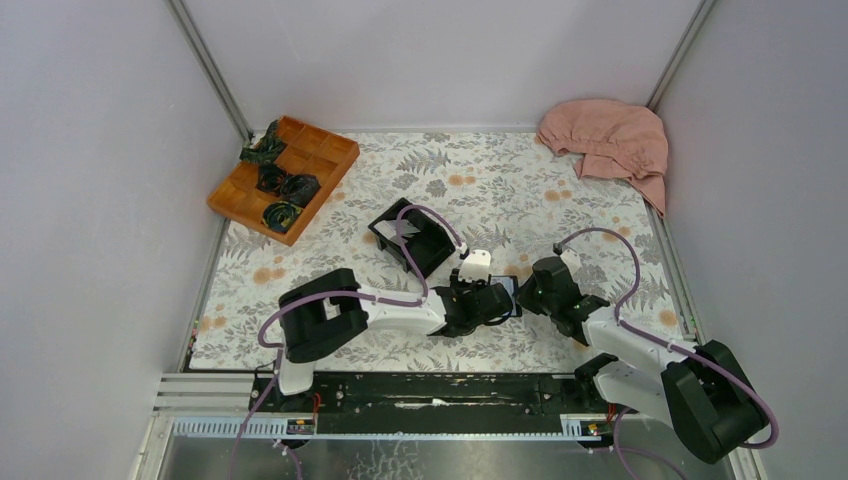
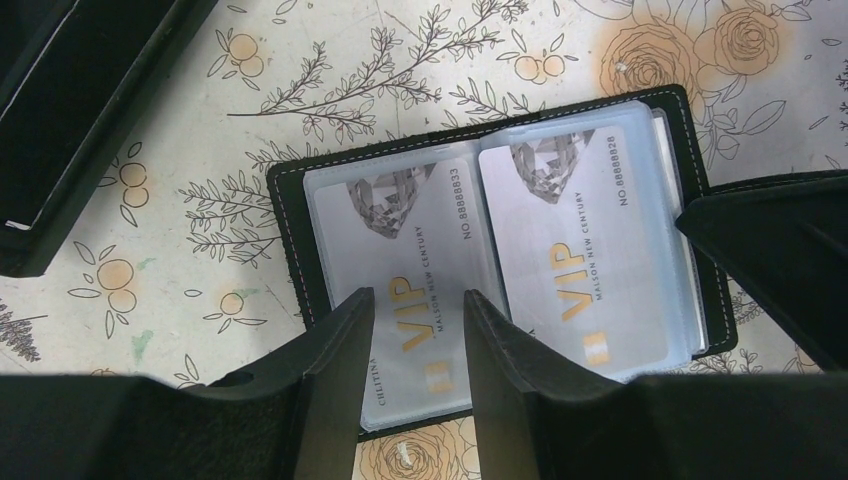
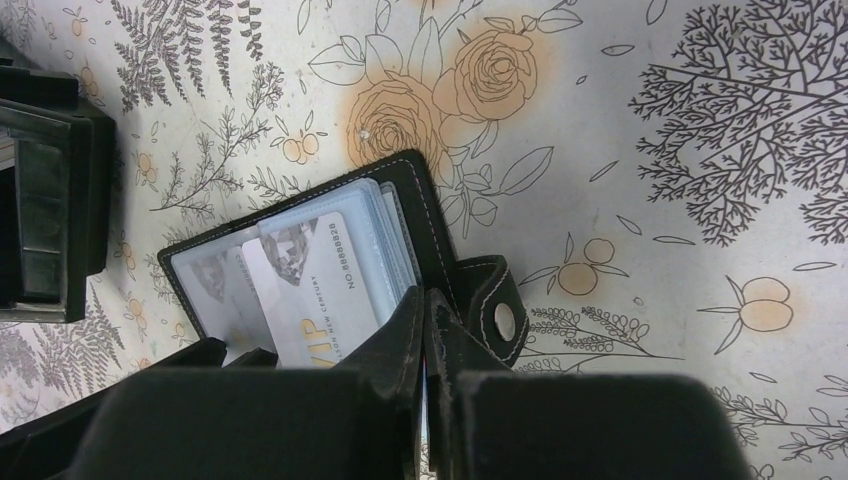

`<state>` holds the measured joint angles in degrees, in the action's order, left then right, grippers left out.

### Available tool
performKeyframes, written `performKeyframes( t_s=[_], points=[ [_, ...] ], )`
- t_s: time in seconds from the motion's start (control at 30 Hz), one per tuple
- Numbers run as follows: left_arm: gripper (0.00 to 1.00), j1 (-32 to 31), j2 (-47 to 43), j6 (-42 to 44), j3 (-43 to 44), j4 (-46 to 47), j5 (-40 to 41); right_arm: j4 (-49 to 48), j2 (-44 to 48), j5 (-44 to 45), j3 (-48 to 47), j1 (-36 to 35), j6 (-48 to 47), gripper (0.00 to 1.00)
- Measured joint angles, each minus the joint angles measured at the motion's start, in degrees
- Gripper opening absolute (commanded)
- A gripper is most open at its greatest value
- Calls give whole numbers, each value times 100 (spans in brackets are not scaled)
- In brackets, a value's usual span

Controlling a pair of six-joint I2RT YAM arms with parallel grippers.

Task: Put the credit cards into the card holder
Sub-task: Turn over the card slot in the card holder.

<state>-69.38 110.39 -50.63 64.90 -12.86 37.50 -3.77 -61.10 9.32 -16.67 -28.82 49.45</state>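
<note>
**Push the card right in**

The card holder [image 2: 288, 215] lies open in the middle of the left wrist view. One of the credit cards [image 2: 410, 260] sits in its left pocket. The left gripper [image 2: 418, 300] has its fingers spread over that card. The right gripper [image 3: 425, 305], fingers pressed together, rests on the holder's right side. Slide the card slowly and straight.

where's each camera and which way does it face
Top external: above and behind the robot, facing down at the table; left arm and right arm show.
Left wrist: on its arm, faces down on the open card holder; its parted fingers show.
Right wrist: on its arm, faces down at the holder's clasp tab; its shut fingers show.
Shared: both wrist views catch the VIP cards.
</note>
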Motion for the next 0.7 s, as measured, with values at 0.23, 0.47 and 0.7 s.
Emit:
performKeyframes(
  t_s=[0.23,0.47,0.7],
  points=[
    [45,0,-20,0,-35,46,-2,227,4,4,-103,0,-107,4],
    [45,0,-20,4,-35,50,-4,393,-140,52,-262,-66,-275,14],
    [45,0,-28,7,-57,76,-4,483,-415,304,-492,-326,-363,23]
  ],
)
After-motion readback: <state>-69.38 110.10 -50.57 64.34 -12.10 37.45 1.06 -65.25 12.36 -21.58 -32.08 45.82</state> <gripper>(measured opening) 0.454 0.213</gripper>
